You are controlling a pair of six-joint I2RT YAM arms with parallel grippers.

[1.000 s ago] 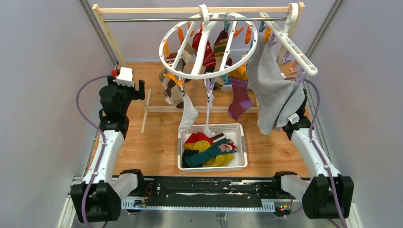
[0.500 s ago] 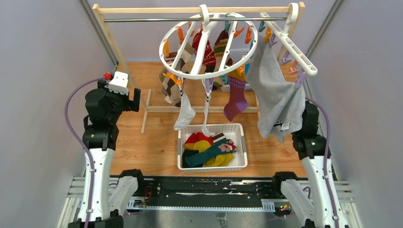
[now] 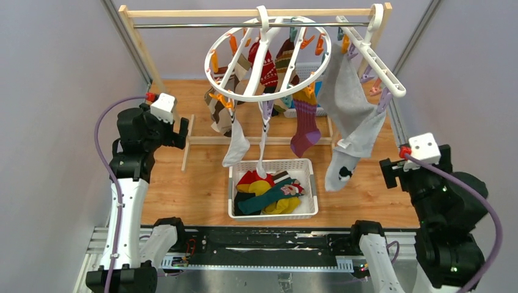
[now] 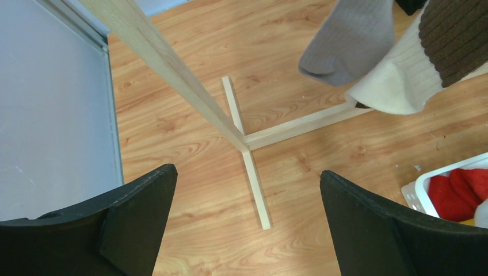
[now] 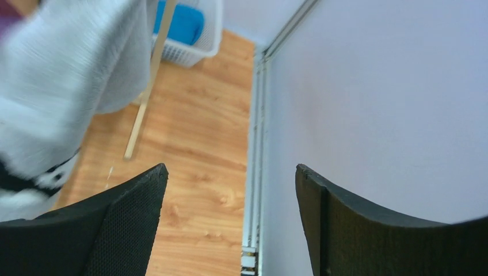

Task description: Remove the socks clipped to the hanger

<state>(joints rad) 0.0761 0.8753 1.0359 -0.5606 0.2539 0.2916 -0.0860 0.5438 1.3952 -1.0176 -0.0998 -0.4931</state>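
Note:
The hanger (image 3: 259, 97), a round white ring with orange, teal and purple clips, hangs from the rail. Clipped to it are a purple-orange sock (image 3: 305, 125), a white sock (image 3: 235, 146), a brown-cream patterned sock (image 3: 218, 110), a red patterned sock (image 3: 269, 70) and a striped sock (image 3: 284, 55). My left gripper (image 3: 180, 131) is open and empty, left of the hanger. Its wrist view (image 4: 247, 190) shows a grey-beige sock (image 4: 351, 40) and the brown-cream sock (image 4: 426, 63) ahead. My right gripper (image 3: 391, 174) (image 5: 230, 184) is open and empty, near the right wall.
A large grey cloth (image 3: 351, 104) hangs from a straight white clip rack (image 3: 372, 58); it also shows in the right wrist view (image 5: 69, 75). A white basket (image 3: 273, 216) holding several socks sits under the hanger. The rack's wooden post (image 4: 167, 69) and foot (image 4: 253, 178) stand ahead of my left gripper.
My right arm has risen and pulled back to the right, away from the grey cloth, which now hangs free. My left arm stayed level and shifted slightly toward its base.

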